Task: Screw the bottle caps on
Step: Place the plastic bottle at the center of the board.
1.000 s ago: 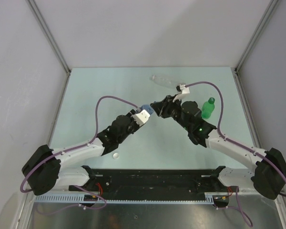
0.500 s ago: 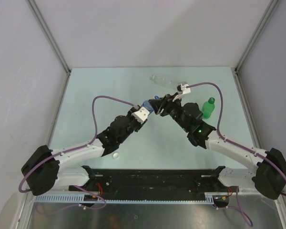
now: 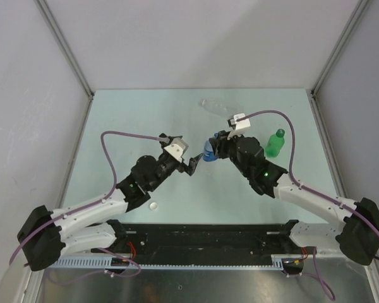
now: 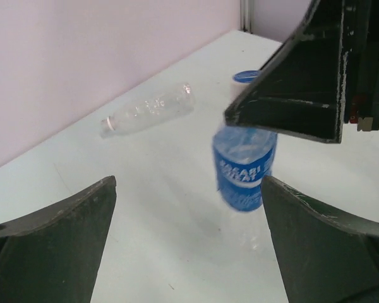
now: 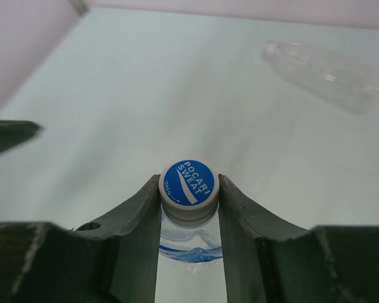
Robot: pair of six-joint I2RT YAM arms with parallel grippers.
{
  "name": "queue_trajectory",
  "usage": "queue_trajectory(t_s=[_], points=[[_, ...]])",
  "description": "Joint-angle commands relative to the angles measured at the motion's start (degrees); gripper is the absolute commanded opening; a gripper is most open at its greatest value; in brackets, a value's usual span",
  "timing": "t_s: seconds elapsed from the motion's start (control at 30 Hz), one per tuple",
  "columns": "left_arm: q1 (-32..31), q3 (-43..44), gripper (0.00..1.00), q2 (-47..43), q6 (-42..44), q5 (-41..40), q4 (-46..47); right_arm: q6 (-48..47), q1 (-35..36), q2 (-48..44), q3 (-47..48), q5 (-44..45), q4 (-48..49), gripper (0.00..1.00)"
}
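Blue-labelled bottle [image 4: 243, 170] is at mid-worktop [image 3: 114, 126], and I see my right gripper [image 5: 188, 189] clamped on its blue-topped cap [image 5: 188, 182]. My left gripper [image 4: 186, 183] gapes wide just left of the bottle, holding nothing. At the far side lies the clear bottle [image 3: 213, 106]. The green bottle [image 3: 276, 142] stands to the right, and a loose white cap [image 3: 153, 205] lies near left.

Top view: you get labelled bottle [image 3: 206, 156] only as blue patch, rest under right gripper [image 3: 208, 150]. Loose white cap [image 3: 153, 205] too small for you to tell which side faces up.

Left wrist view: label blurred, neck hidden behind right finger [image 4: 290, 95] (dark wedge).

Right wrist view: bottle body below blue-topped cap [image 5: 187, 190] cut off by bottom edge. Unlabelled bottle [image 5: 328, 72] blurred.
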Motion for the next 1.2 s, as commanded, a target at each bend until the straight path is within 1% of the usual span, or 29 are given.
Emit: queue_trajectory(t_s=[0.0,0.07,0.27,0.47,0.53,0.63,0.73,0.8,0.93,1.17], points=[[0.01,-2.20,0.99,-2.78,-4.96,0.73,2.98,-6.79,0.16,-6.03,-0.63,15.13,-8.66,0.20],[0.29,-2.58,0.99,-3.46,-6.80,-0.11,2.21,-6.74,-0.48,-8.95,-2.64,19.90,-10.42,0.19],[2.43,-3.28,0.99,-4.87,-12.25,-2.21,-0.61,-4.37,-6.18,-18.91,-10.46,27.40,-13.02,0.20],[4.68,-3.86,0.99,-6.45,-16.59,-3.16,-2.08,-7.43,-13.90,-27.59,-16.52,30.68,-11.92,0.24],[5.35,-3.70,0.99,-6.62,-18.10,-3.41,-2.96,-7.40,-16.38,-29.57,-17.91,30.29,-12.11,0.25],[6.14,-3.28,0.99,-6.81,-20.31,-3.80,-4.74,-6.88,-19.08,-31.45,-19.17,28.29,-12.67,0.31],[6.64,-3.07,0.99,-6.99,-21.79,-4.86,-5.93,-6.62,-20.11,-32.13,-19.69,27.15,-13.02,0.36],[6.93,-2.91,1.00,-7.09,-22.30,-5.72,-6.76,-6.56,-20.31,-32.25,-19.76,27.03,-14.93,0.43],[7.14,-2.87,0.99,-7.30,-23.03,-8.07,-7.93,-5.26,-20.39,-32.24,-20.00,27.36,-17.21,0.52],[7.18,-3.38,0.99,-8.03,-23.77,-10.35,-9.21,-2.68,-20.37,-33.86,-20.05,27.48,-18.12,0.71]])
